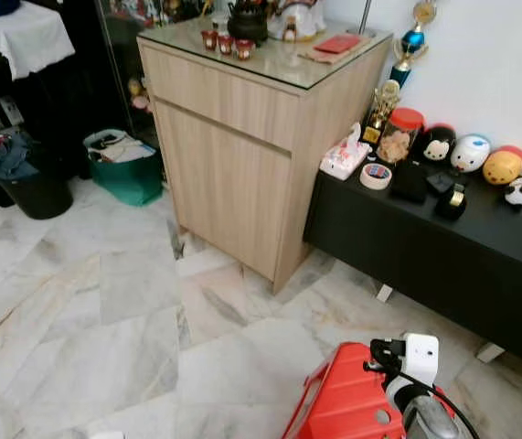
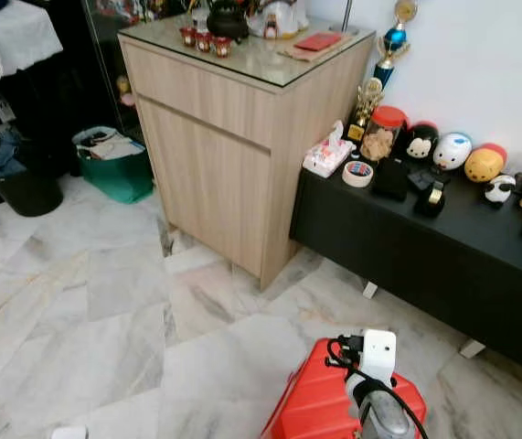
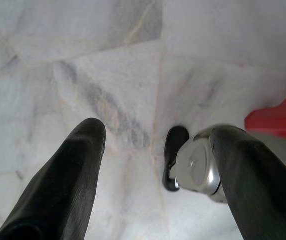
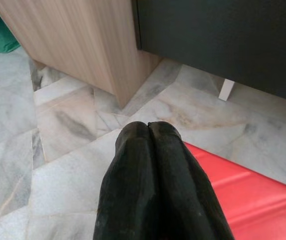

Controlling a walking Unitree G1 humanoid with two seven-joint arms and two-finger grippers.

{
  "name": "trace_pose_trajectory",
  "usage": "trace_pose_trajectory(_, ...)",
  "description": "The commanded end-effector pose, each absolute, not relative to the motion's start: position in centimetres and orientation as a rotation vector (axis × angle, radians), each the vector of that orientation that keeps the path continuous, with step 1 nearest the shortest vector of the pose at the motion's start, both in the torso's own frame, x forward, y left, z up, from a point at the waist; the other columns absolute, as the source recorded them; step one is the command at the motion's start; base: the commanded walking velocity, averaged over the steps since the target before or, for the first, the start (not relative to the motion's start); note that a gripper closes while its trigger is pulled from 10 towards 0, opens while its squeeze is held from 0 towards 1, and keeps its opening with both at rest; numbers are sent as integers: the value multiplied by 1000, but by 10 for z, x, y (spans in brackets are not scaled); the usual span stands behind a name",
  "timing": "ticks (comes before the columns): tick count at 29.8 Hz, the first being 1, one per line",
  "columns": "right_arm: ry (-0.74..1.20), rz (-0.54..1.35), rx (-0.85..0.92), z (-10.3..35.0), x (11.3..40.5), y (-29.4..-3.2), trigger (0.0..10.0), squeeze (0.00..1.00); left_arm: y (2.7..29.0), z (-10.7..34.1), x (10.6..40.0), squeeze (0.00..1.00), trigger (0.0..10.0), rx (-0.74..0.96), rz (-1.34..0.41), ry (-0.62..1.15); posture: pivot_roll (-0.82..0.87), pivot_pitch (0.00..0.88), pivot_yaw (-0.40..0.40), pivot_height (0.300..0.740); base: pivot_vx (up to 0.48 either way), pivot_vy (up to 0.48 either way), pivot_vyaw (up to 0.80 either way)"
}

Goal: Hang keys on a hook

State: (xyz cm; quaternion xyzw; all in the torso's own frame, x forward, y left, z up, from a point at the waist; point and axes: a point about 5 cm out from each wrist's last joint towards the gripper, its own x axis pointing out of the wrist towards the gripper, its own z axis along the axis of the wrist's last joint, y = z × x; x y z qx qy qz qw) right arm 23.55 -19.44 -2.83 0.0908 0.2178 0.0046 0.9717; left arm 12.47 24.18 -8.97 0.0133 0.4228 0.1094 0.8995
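The left gripper point(image 3: 153, 175) is held wide open and empty above the marble floor point(image 1: 87, 311). A wooden cabinet point(image 1: 242, 155) is seen at centre, a black bench point(image 1: 443, 247) just beside it. The right gripper point(image 4: 150, 131) is pressed closed, empty, over a red stool point(image 2: 320, 402). The keys cannot be made out, and no writing is legible.

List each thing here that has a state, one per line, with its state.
left gripper: open, empty, over the marble floor
right gripper: shut, holding nothing visible
wooden cabinet: door and drawer closed
snack jar: red lid on, upright
tape roll: lying flat
tissue pack: tissue sticking out
green bag: open-topped, filled
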Motion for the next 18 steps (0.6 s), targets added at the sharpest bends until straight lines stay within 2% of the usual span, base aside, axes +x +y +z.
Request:
trace_pose_trajectory(1, 434, -8, 181, -28, 236, -198, 10000, 0, 243, -92, 119, 0, 10000, 29, 216, 912, 58, 0, -58, 740, 0, 0, 0)
trace_pose_trajectory(18, 426, -26, 180, -27, 238, -199, 10000, 0, 247, -95, 110, 0, 10000, 17, 232, 972, 61, 0, -60, 740, -15, 0, 0)
